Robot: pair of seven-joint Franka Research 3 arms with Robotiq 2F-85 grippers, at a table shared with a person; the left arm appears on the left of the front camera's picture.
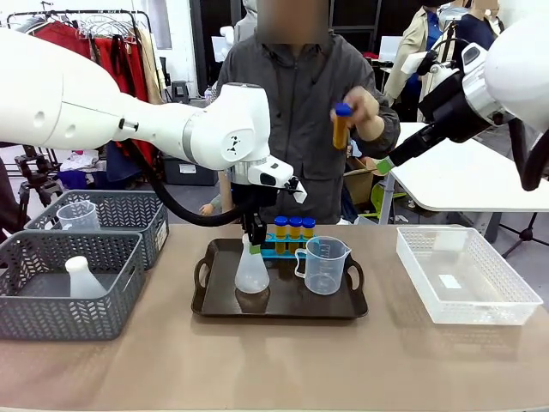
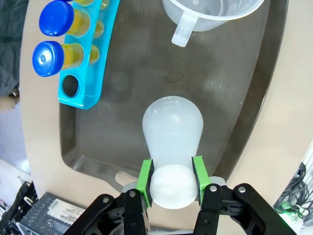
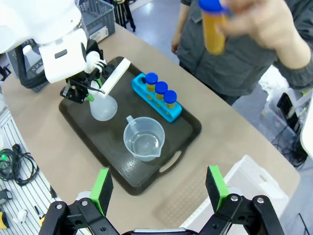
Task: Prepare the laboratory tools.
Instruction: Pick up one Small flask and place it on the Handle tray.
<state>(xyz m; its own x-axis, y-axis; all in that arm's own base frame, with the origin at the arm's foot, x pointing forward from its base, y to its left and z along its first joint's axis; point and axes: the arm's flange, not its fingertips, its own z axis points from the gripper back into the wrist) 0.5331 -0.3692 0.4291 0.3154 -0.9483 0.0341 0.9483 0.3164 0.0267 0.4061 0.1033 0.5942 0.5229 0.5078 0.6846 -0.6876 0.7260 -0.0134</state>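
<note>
My left gripper (image 1: 255, 244) (image 2: 172, 182) is shut on the neck of the translucent white conical flask (image 1: 251, 273) (image 2: 172, 126), which stands upright on the left part of the dark brown tray (image 1: 214, 302). On the same tray are the clear beaker (image 1: 324, 264) (image 3: 143, 139) and the blue rack (image 1: 276, 251) (image 2: 83, 73) (image 3: 157, 99) with three yellow tubes (image 1: 294, 228); one rack hole is empty. A person's hand holds the fourth yellow tube (image 1: 341, 125) (image 3: 213, 29) in the air above the tray. My right gripper (image 1: 386, 163) (image 3: 160, 188) hangs open, high at the right.
Two grey mesh baskets (image 1: 51, 318) stand at the left, one with another beaker (image 1: 79, 215), one with another flask (image 1: 84, 279). A white plastic basket (image 1: 463, 275) sits at the right. The person stands close behind the tray.
</note>
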